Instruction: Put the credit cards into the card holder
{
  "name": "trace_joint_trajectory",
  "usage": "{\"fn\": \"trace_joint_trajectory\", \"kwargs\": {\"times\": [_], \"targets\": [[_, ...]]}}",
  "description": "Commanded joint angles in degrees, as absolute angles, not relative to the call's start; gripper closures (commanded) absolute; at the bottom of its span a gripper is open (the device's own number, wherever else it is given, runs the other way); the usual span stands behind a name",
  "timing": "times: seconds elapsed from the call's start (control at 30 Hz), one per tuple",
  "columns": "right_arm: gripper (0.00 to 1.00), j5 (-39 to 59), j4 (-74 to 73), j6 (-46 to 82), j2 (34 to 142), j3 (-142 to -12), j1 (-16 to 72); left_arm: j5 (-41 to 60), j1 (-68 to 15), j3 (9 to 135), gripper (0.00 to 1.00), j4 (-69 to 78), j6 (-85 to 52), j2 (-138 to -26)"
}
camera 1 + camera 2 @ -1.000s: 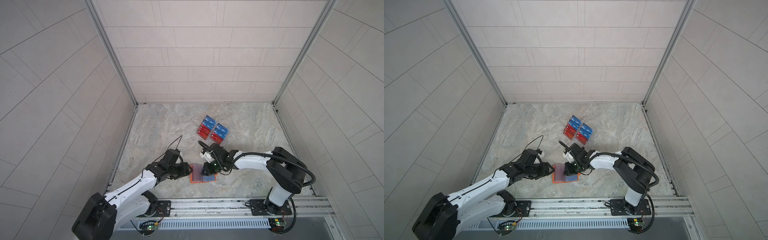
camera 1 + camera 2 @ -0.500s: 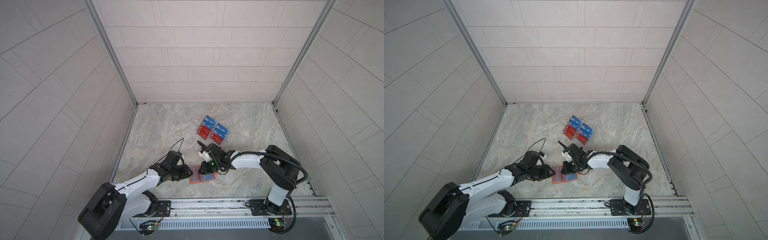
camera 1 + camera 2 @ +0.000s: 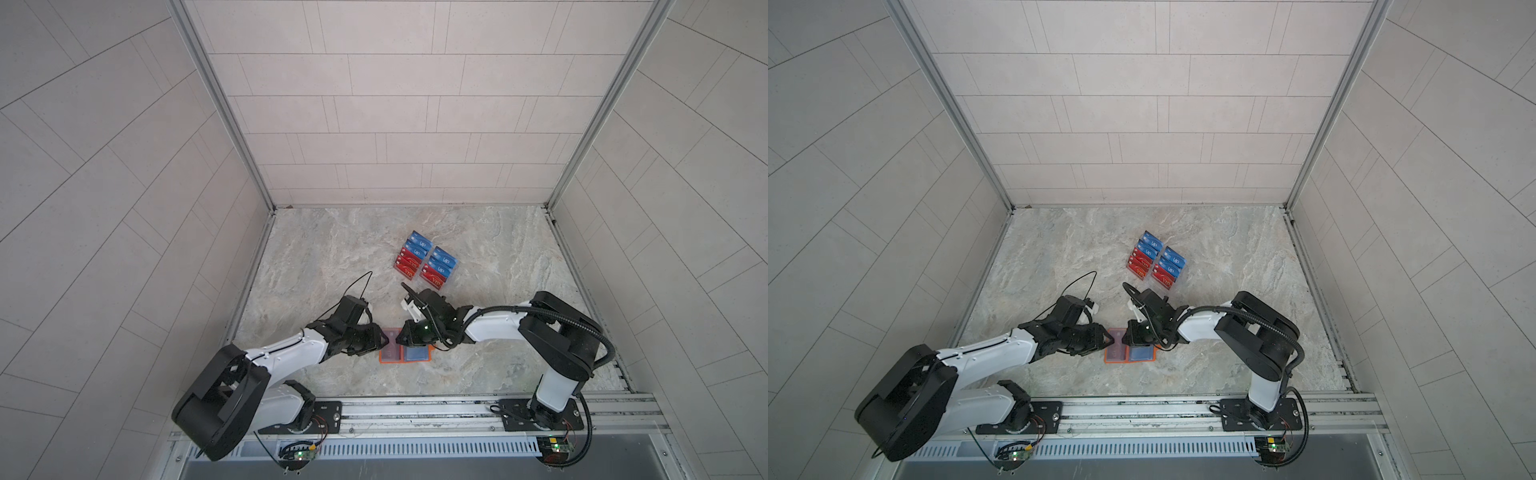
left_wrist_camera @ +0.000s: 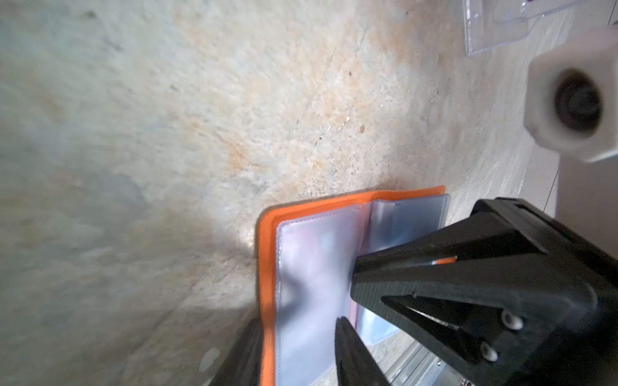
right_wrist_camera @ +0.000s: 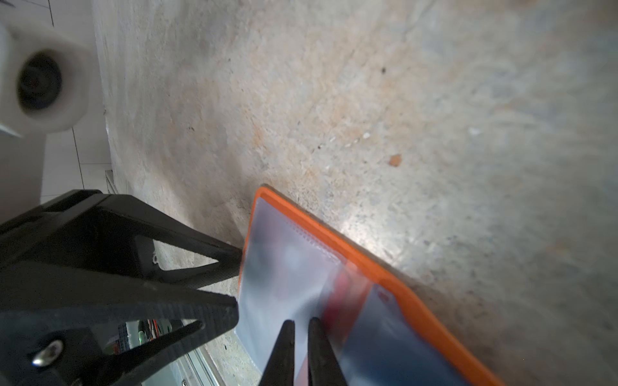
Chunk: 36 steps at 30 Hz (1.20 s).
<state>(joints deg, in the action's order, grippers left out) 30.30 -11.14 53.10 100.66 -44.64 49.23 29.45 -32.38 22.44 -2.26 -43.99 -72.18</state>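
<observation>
Right claw, closed, perhaps pinches a sleeve of the card holder.

L fingers wider apart than R's, onto holder edge

VIP on blue cards, red cards

both top views look steeply down from high up, sharing the whole marble floor. both wrist views sit low and close, facing each other across the card holder.
</observation>
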Motion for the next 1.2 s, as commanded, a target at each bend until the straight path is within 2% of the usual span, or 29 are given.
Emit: {"fn": "trace_joint_trajectory", "kwargs": {"times": [0.0,0.1,0.2,0.37,0.53,0.8,1.0,1.1,1.17], "targets": [[0.86,25.68,-11.39,56.52,99.5,-42.89,49.57,29.62,-32.1,24.38,0.59,-1.85,-41.9,-74.66],[0.86,26.06,-11.56,56.69,99.45,-43.1,49.57,28.75,-32.01,26.21,0.59,-5.66,-41.05,-74.35],[0.86,26.93,-11.36,56.13,98.72,-43.32,49.58,25.52,-32.01,28.11,0.54,-13.67,-39.59,-69.87],[0.86,26.81,-3.59,51.13,96.45,-46.36,49.55,24.58,-32.08,30.54,0.51,-20.63,-38.98,-62.49],[0.84,26.66,1.38,48.66,93.6,-48.57,49.4,28.1,-33.57,29.58,0.52,-15.05,-43.75,-61.69],[0.82,27.51,8.12,43.44,92.81,-53.25,47.26,27.86,-37.96,29.18,0.55,-5.73,-47.63,-66.3],[0.82,27.75,15.73,36.92,91.66,-58.85,41.65,27.55,-37.97,26.03,0.58,-1.38,-48.2,-69.92],[0.78,27.37,24.14,30.47,94.08,-66.86,38.67,27.58,-37.98,24.89,0.59,0.04,-48.0,-71.13],[0.71,26.31,30.61,25.94,97.31,-73.88,37.04,27.49,-38.17,24.61,0.59,0.53,-47.49,-71.67]]}}
